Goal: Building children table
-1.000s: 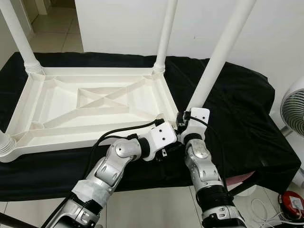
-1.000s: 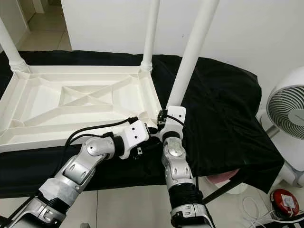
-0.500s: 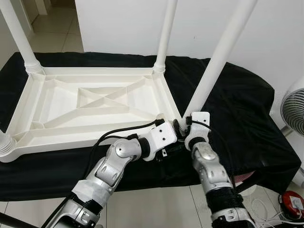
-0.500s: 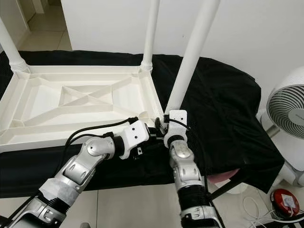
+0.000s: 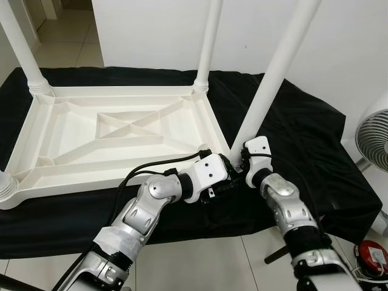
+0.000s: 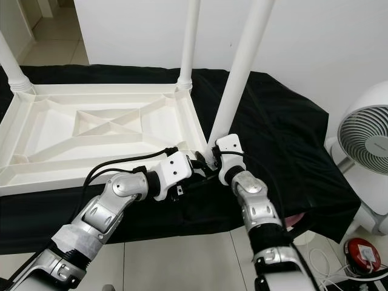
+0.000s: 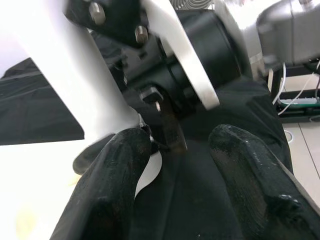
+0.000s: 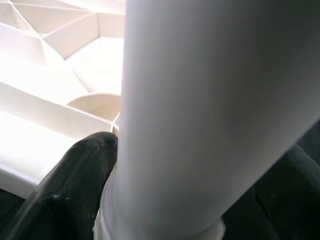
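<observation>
A white plastic children's table point(image 5: 73, 177) lies upside down on a black cloth. White legs stand up from its far left corner point(image 5: 21, 48) and far right corner point(image 5: 209, 45), and part of a third leg point(image 5: 5, 187) shows at the near left. A fourth leg point(image 5: 273, 76) rises, leaning right, from the near right corner. My right gripper point(image 5: 240, 163) is shut around this leg's base, with a black finger point(image 8: 75, 185) beside the white tube point(image 8: 200, 100). My left gripper point(image 7: 175, 175) is open at the same corner, and one finger point(image 7: 112, 180) touches the white plastic.
The black cloth point(image 5: 309, 139) covers a low platform that ends at the tiled floor in front. A white fan point(image 6: 364, 151) stands to the right, with a red object point(image 6: 362, 251) and cables on the floor beside it. A white wall point(image 5: 151, 30) runs behind.
My right forearm has swung outward to the right while its gripper stays at the leg's base. The left arm has barely moved. The camera has shifted slightly.
</observation>
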Tool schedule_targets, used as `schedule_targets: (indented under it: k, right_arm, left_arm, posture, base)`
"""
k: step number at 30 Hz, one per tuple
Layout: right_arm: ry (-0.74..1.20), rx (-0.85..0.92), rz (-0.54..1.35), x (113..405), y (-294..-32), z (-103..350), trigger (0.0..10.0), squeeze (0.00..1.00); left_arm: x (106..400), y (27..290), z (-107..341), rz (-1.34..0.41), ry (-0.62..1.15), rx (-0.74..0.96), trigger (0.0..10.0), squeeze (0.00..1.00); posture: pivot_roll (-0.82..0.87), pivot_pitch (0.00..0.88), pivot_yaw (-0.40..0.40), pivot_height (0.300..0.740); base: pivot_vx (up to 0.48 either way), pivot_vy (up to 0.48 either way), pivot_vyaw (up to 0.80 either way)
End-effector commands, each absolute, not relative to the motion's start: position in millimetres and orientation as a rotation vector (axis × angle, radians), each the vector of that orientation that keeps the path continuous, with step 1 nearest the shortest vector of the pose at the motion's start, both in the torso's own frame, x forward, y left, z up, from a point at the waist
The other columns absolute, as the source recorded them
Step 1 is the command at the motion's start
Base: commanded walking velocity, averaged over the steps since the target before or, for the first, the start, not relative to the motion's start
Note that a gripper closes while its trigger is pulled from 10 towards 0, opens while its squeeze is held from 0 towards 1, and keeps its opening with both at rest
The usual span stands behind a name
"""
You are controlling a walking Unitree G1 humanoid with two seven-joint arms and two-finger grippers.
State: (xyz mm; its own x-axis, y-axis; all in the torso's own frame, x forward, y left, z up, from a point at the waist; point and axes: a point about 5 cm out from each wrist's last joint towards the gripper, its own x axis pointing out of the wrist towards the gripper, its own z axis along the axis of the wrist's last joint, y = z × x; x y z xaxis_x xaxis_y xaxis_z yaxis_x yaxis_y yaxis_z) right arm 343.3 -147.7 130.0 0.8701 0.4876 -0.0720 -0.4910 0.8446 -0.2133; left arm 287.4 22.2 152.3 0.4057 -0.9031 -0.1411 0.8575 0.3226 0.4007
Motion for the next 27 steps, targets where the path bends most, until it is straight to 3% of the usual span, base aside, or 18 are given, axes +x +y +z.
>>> schedule_targets:
  k: [1,5,6,7,8,9,10,23,24,27]
  right_arm:
    - [0.014,-0.248,0.595,344.7,-144.3,129.7,10.0,0.0]
    - [0.015,-0.264,0.668,346.7,-143.3,128.3,10.0,0.0]
    - [0.02,-0.274,0.691,347.3,-143.0,126.9,9.2,0.0]
    - [0.02,-0.274,0.691,347.3,-143.0,126.9,9.2,0.0]
    - [0.032,-0.275,0.724,347.3,-141.9,124.9,8.3,0.0]
    - [0.032,-0.275,0.724,347.3,-141.9,124.9,8.3,0.0]
    - [0.048,-0.28,0.778,346.9,-141.7,120.8,0.0,0.0]
    - [0.094,-0.248,0.819,344.1,-149.0,109.1,0.0,0.0]
    - [0.094,-0.241,0.801,344.0,-149.5,108.0,10.0,0.0]
    - [0.1,-0.229,0.722,346.1,-151.4,104.8,10.0,0.0]
  left_arm:
    - [291.4,21.2,155.0,-1.115,-0.132,0.474,10.0,0.0]
    - [291.8,21.9,155.2,-1.112,-0.132,0.472,10.0,0.0]
    - [291.6,22.1,155.0,-1.111,-0.132,0.472,10.0,0.0]
    - [291.6,22.1,155.0,-1.111,-0.132,0.472,10.0,0.0]
    - [291.3,22.3,154.8,-1.108,-0.131,0.471,10.0,0.0]
    - [291.3,22.3,154.8,-1.108,-0.131,0.471,10.0,0.0]
    - [290.7,23.0,154.4,-1.103,-0.13,0.47,10.0,0.0]
    - [292.2,23.7,154.7,-1.093,-0.132,0.469,10.0,0.0]
    - [292.4,23.4,154.8,-1.095,-0.133,0.471,10.0,0.0]
    - [292.0,22.6,155.0,-1.1,-0.137,0.473,10.0,0.0]
  posture:
    - [-0.07,0.0,-0.069,0.74]
    - [-0.06,0.0,-0.074,0.74]
    - [-0.06,0.0,-0.074,0.74]
    - [-0.06,0.0,-0.074,0.74]
    - [-0.05,0.0,-0.078,0.74]
    - [-0.05,0.0,-0.078,0.74]
    - [-0.05,0.0,-0.083,0.74]
    - [-0.05,0.0,-0.083,0.74]
    - [-0.05,0.0,-0.082,0.74]
    - [-0.05,0.0,-0.081,0.74]
  base:
    - [0.0,0.0,0.0]
    - [0.0,0.0,0.0]
    - [0.0,0.0,0.0]
    - [0.0,0.0,0.0]
    - [0.0,0.0,0.0]
    - [0.0,0.0,0.0]
    - [0.0,0.0,0.0]
    - [0.0,0.0,0.0]
    - [0.0,0.0,0.0]
    - [0.0,0.0,0.0]
